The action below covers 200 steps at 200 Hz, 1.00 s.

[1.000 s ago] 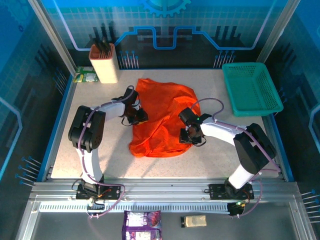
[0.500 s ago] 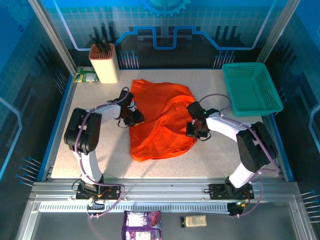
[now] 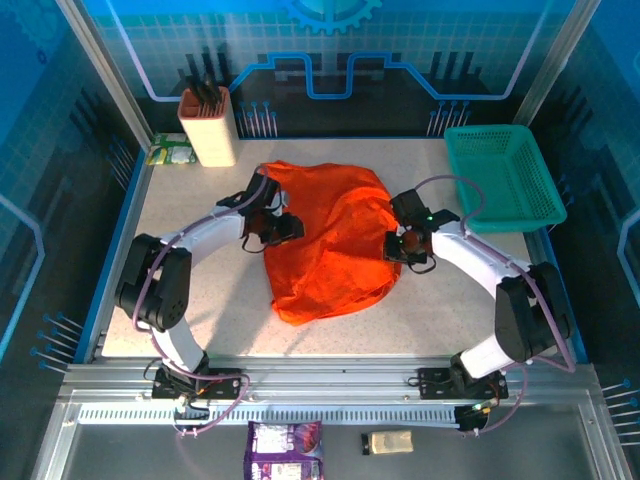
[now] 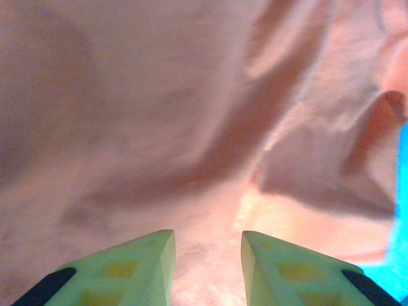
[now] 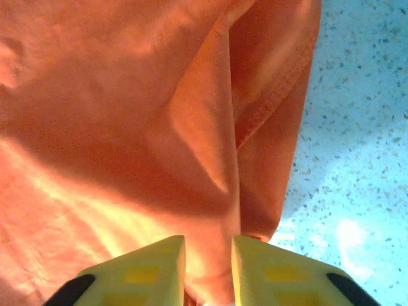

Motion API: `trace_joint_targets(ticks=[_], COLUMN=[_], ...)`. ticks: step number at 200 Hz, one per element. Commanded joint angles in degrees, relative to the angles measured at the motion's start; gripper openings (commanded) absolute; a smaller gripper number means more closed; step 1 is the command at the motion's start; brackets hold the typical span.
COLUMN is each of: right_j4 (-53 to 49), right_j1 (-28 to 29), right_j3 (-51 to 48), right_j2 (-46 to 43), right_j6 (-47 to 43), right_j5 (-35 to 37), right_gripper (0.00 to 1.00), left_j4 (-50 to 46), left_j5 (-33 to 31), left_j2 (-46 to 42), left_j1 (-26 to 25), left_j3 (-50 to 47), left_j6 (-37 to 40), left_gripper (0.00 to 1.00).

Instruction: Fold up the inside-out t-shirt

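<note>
The orange-red t-shirt (image 3: 335,240) lies bunched in a rumpled heap in the middle of the table, its lower part sagging toward the near edge. My left gripper (image 3: 283,228) sits at the shirt's left edge, part open above the cloth; up close its green fingers (image 4: 207,236) are apart over pale, washed-out fabric (image 4: 191,95). My right gripper (image 3: 398,245) is over the shirt's right edge. Its yellow fingers (image 5: 208,241) are part open above a fold of the cloth (image 5: 127,95), with a hemmed edge hanging beside them.
A teal mesh basket (image 3: 505,180) stands at the back right, close to the right arm. A beige knife block (image 3: 207,127) and a green packet (image 3: 170,152) are at the back left. Bare speckled table (image 3: 200,290) lies left and in front; it also shows at the right (image 5: 357,127).
Both grippers have risen, and the right one has moved toward the far side and outward. The shirt has stayed in about the same place and at about the same size.
</note>
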Motion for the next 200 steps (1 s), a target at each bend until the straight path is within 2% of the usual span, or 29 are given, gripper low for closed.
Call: trace_joint_targets(ticks=[1,26,80,121,140,170,200], right_j4=[-2.66,-1.29,6.07,6.39,5.93,3.37,1.32], right_j1=[0.43,0.11,-0.17,-0.15,-0.20,0.13,0.51], right_j3=[-2.74,-5.48,-9.09,-9.17,-8.87,-8.21,-4.34], right_j2=[-1.89,-1.57,1.78,3.17,2.92,1.10,-0.89], right_j6=[1.32,1.53,1.62,1.28,1.02,0.92,0.65], right_j5=[-0.43,-0.47,-6.72,-6.43,-6.43,-6.00,-6.42], right_gripper=[0.37,0.41,0.42,0.37,0.24,0.15,0.01], left_j4=[-3.12,-2.43,-2.16,-2.24,-2.29,-2.12,-0.15], left_j5=[0.67,1.09,1.59,1.53,1.50,1.60,2.44], left_j2=[-2.09,-2.43,-1.44,-1.36,-1.41,-1.53,-2.19], left_j1=[-1.58,-2.53,-4.32,-5.26,-5.45,-5.97,-7.63], left_j3=[2.60,2.52,2.56,2.31,2.63,3.24,3.09], left_j6=[2.26,1.99,2.01,1.96,2.19,3.04,4.65], left_gripper=[0.34,0.35,0.35,0.36,0.36,0.36,0.37])
